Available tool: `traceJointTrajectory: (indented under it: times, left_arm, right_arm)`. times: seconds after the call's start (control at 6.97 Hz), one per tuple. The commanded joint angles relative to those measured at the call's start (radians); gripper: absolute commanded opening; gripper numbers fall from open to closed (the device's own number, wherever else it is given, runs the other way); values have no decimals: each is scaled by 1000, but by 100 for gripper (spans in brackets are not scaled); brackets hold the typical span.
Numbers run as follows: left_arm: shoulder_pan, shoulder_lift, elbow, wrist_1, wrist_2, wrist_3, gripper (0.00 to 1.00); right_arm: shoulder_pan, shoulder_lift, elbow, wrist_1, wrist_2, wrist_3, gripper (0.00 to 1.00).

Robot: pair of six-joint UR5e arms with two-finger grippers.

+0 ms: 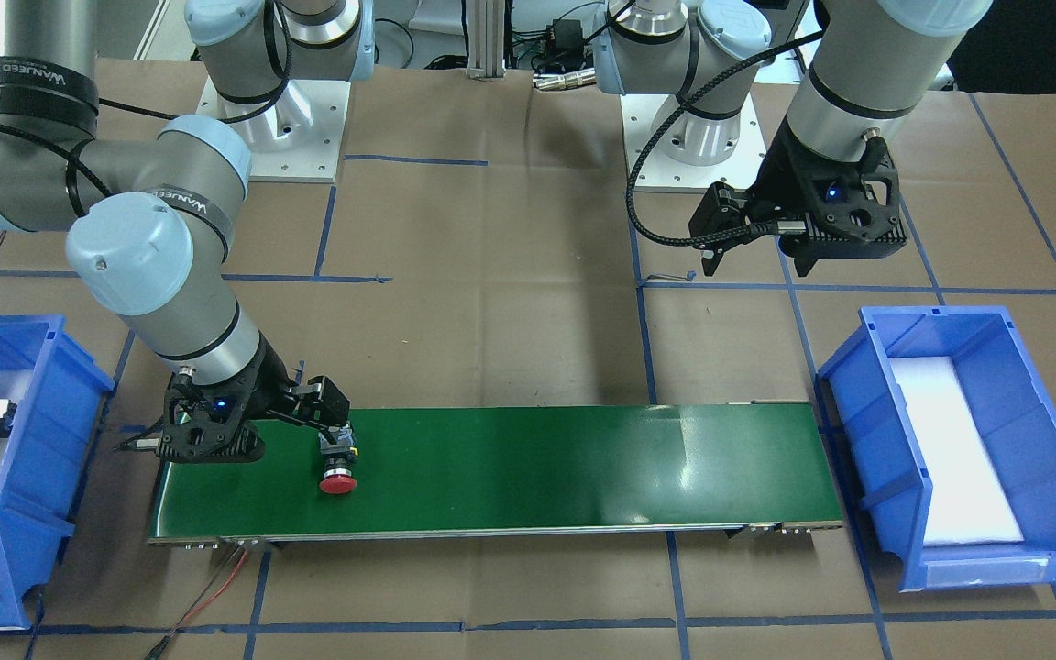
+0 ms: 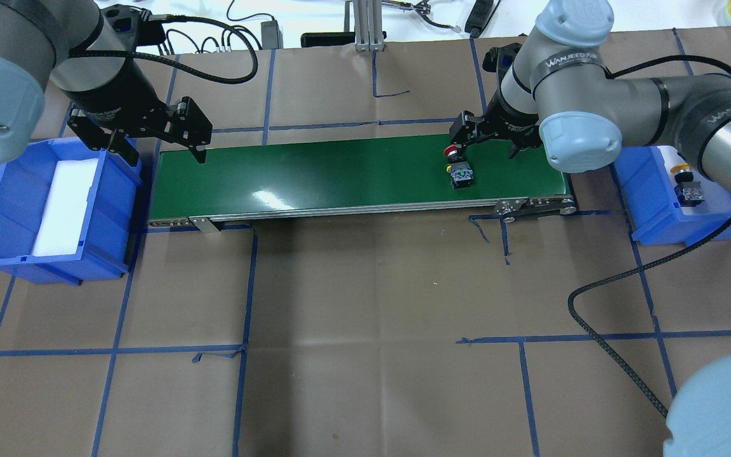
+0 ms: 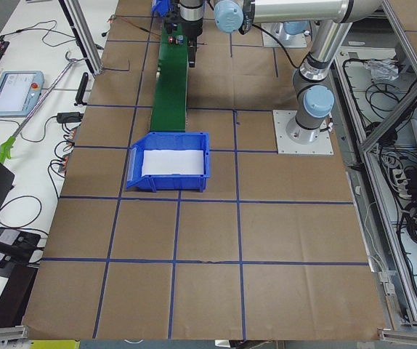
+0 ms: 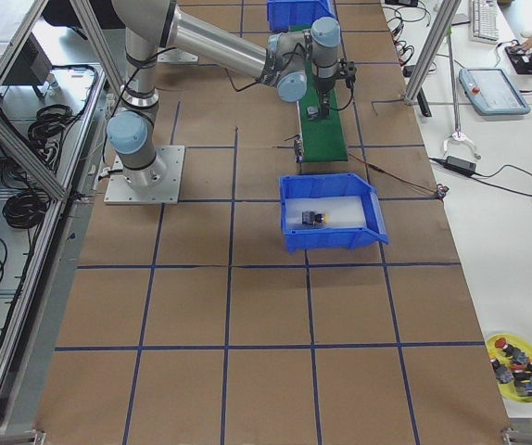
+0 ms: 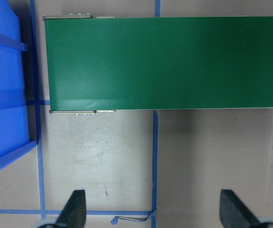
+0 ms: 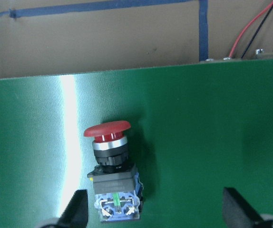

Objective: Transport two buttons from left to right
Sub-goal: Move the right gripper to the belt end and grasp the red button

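Overhead and front-facing views: fixed, high, opposed, both covering the green belt point(image 2: 353, 171) and blue bins point(image 1: 863, 431). Side views: distant, looking along the surface point(image 3: 216, 240) from either end. Wrist views: close, straight down on the belt.

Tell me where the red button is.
Front-facing view: the red button lies on its side at the left end of the green belt, under the open right gripper.
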Motion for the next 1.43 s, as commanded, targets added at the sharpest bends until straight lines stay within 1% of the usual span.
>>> traceJointTrajectory:
  times: [0.0,0.29,0.43,0.57,0.72,0.86,1.0,1.15,1.29]
  left_arm:
    - [0,1,0,0,0,0,100]
    - [0,-1,0,0,0,0,100]
    - [0,1,0,0,0,0,100]
    - [0,-1,0,0,0,0,100]
    - [0,-1,0,0,0,0,100]
    - [0,-1,0,0,0,0,100]
    - [0,-1,1,0,-2,0,100]
    - [0,-1,0,0,0,0,100]
    - [0,-1,0,0,-2,0,100]
  right_arm:
    - [1,2,24,-2,-15,3,99]
    - [1,25,24,-1,-17,3,99]
    - [1,36,21,-2,-20,3,96]
    - [1,45,21,-2,-47,1,85]
    - [1,56,23,-2,-55,0,80]
    - [1,59,21,-1,-57,-5,58]
    - [1,58,17,4,-93,-11,22]
    - [-1,47,9,7,-106,-13,5]
    - [-9,39,-6,12,-133,-37,4]
